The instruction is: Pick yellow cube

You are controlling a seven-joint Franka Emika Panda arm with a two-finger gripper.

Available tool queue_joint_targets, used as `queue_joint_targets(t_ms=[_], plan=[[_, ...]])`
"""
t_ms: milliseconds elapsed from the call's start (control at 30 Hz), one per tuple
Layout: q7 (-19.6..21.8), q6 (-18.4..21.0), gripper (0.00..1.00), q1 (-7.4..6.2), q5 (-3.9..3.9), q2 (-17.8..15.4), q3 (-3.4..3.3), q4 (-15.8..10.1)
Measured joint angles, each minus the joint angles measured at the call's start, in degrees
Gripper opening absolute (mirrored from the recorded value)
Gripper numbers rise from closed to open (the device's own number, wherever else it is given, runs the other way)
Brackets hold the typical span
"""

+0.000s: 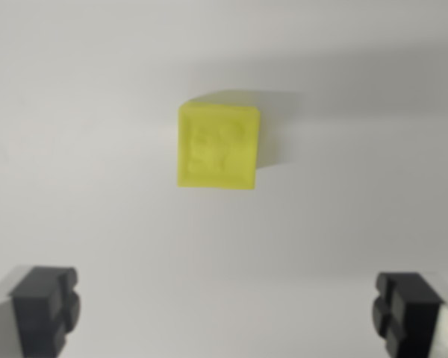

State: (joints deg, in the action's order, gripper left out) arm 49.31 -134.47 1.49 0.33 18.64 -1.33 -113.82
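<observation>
A yellow cube [218,145] with an embossed mark on its top face rests on a plain white surface [97,112], slightly blurred, in the upper middle of the wrist view. My gripper [226,309] is open, its two black fingertips [46,307] showing at the bottom left and bottom right corners. The cube lies ahead of the fingertips, between their lines, and nothing is between the fingers.
A soft shadow [284,134] falls to the wrist view's right of the cube. The white surface fills the rest of the view.
</observation>
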Motion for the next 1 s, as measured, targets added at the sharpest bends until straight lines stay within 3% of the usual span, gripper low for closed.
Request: queue_joint_targets(t_ms=[1000], plan=[[-0.2,-6.4,1.00,-0.43,0.45,8.9,0.00,1.3]])
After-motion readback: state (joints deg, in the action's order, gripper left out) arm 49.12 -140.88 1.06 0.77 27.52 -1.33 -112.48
